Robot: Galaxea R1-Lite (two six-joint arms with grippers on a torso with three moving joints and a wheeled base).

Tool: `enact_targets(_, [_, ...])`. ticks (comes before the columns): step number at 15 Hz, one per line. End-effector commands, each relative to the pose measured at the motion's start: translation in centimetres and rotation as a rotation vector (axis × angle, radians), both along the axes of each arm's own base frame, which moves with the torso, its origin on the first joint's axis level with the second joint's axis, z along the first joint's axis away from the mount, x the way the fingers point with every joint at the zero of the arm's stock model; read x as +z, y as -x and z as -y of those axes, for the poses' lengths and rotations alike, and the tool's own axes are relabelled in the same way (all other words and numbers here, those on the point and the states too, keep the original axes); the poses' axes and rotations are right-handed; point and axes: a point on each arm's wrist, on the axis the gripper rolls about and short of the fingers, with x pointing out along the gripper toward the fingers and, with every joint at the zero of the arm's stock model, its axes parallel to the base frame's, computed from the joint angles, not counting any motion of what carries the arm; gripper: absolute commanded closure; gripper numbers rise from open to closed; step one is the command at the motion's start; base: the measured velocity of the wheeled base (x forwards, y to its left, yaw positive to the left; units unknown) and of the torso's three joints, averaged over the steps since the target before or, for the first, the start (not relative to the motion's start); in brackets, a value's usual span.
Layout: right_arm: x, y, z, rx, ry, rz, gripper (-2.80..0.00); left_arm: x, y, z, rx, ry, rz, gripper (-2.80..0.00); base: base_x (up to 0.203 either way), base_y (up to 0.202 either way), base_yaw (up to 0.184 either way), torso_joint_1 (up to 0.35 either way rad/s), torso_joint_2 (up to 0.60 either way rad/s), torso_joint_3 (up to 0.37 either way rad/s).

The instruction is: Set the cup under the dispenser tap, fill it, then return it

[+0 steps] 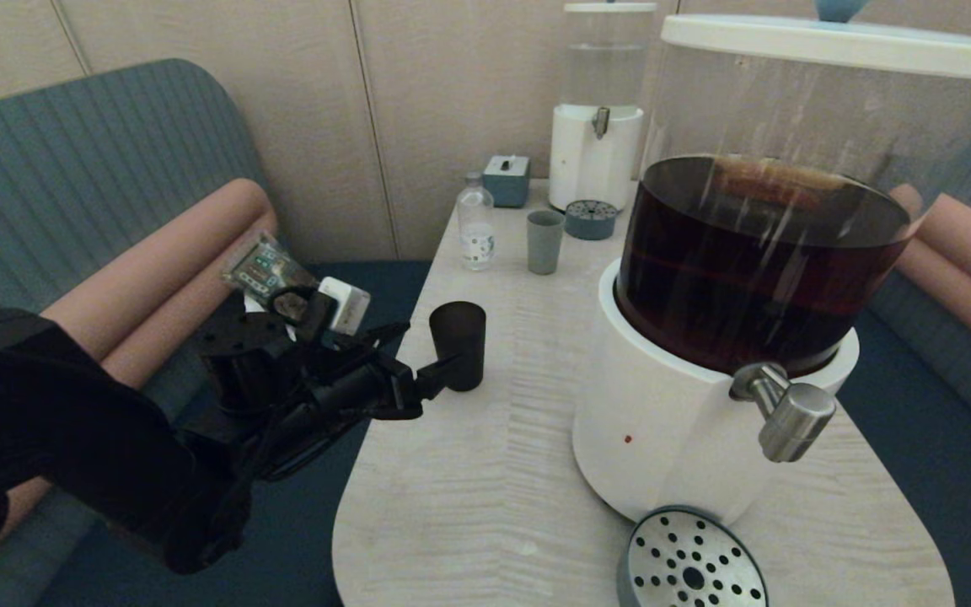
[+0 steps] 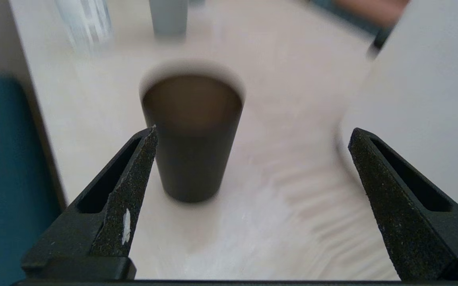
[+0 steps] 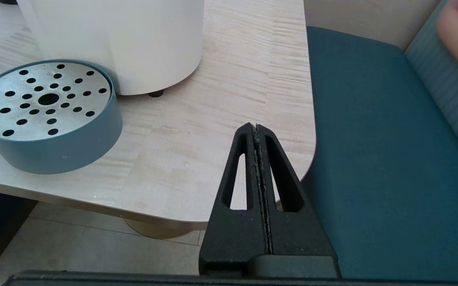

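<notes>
While the left gripper (image 2: 253, 133) reaches in over the left edge of the pale wood-grain desk (image 1: 485, 472) with its jaws spread wide, the small matte black tapered cup (image 1: 458, 346) stands upright on the desk just ahead of them, ungripped, with one jaw close beside its wall. Farther right the stubby brushed-steel dispenser tap (image 1: 785, 410) juts from the big white-based dispenser (image 1: 662, 430) of dark brown liquid above a round perforated drip tray (image 1: 692, 561). The right gripper (image 3: 257, 129) hangs off the desk's near right corner, jaws pressed together.
</notes>
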Motion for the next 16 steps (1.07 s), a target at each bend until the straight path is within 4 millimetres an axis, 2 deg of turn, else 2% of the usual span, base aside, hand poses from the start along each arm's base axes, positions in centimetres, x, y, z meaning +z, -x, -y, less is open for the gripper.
enact_targets(1, [-0.3, 0.0, 0.0, 0.001, 0.001, -0.006, 0.0, 3.6, 1.9, -0.7, -0.002, 0.04, 0.104, -2.8, 0.0, 0.0, 0.0, 0.0, 0.0, 0.0])
enact_targets(3, [-0.3, -0.1, 0.0, 0.001, 0.001, -0.007, 0.0, 6.1, 3.5, -1.3, -0.002, 0.072, 0.174, -2.8, 0.0, 0.0, 0.0, 0.0, 0.0, 0.0])
enact_targets(4, [-0.3, -0.1, 0.0, 0.001, 0.001, -0.007, 0.0, 6.9, 4.4, -1.6, -0.001, 0.081, 0.195, 0.0, 0.0, 0.0, 0.0, 0.0, 0.0, 0.0])
enact_targets(7, [-0.3, -0.1, 0.0, 0.0, 0.001, -0.007, 0.0, 7.8, 7.0, -2.6, 0.001, 0.098, 0.215, 0.0, 0.0, 0.0, 0.0, 0.0, 0.0, 0.0])
enact_targets(12, [-0.3, -0.1, 0.0, 0.001, 0.001, -0.007, 0.0, 10.9, 11.3, -4.5, 0.088, 0.198, 0.302, 0.0, 0.0, 0.0, 0.0, 0.0, 0.0, 0.0])
enact_targets(14, [-0.3, -0.1, 0.0, 0.0, 0.001, -0.007, 0.0, 10.0, 12.7, -5.4, 0.115, 0.193, 0.278, 0.0, 0.0, 0.0, 0.0, 0.0, 0.0, 0.0])
enact_targets(16, [-0.3, -0.1, 0.0, 0.001, 0.001, -0.007, 0.0, 10.7, 14.3, -6.3, 0.135, 0.208, 0.309, 0.0, 0.0, 0.0, 0.0, 0.0, 0.0, 0.0])
